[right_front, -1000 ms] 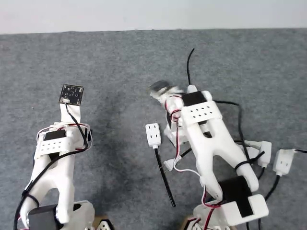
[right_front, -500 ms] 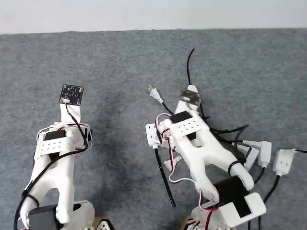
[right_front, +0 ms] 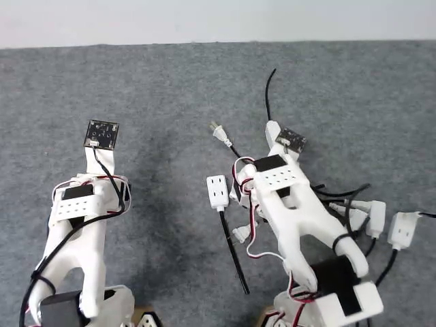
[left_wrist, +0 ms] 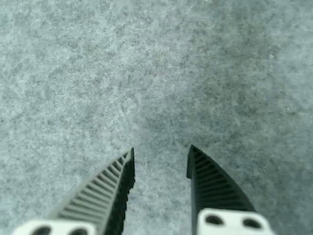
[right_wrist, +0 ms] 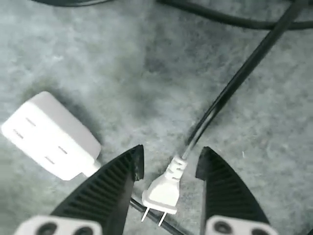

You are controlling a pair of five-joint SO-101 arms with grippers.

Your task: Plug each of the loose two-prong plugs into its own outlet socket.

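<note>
While both arms rest side by side at a grey carpeted table (right_front: 157, 88), the right claw (right_wrist: 171, 152) is held over the carpet with its two ridged black fingers (right_wrist: 112, 186) spread apart, pinching nothing. Seen from the right wrist, a white two-prong plug (right_wrist: 164, 188) lies on the carpet in the gap between those fingers. Its prongs point back toward the claw's base. Its black cord (right_wrist: 234, 83) runs away from the claw, out past the fingertips. Just outside one finger, near the plug but apart from it, lies a white outlet socket (right_wrist: 49, 134), slots facing up, with nothing plugged into it. A second black cord (right_wrist: 220, 17) crosses the carpet farther out beyond the fingertips.

The left claw (left_wrist: 161, 152) is also spread and holds nothing, with bare carpet between and beyond its fingers.

From the high view, a loose white plug (right_front: 218, 131) lies on the carpet off to one side of the front end of the right arm (right_front: 293, 204). A white socket block (right_front: 217, 191) lies just beside that arm. Whether these are the same pair that sits at the right claw cannot be told. Back by that arm's base lie two more white blocks (right_front: 402, 228) on black cords. The left arm (right_front: 82, 218) stands well apart from all of them.
</note>
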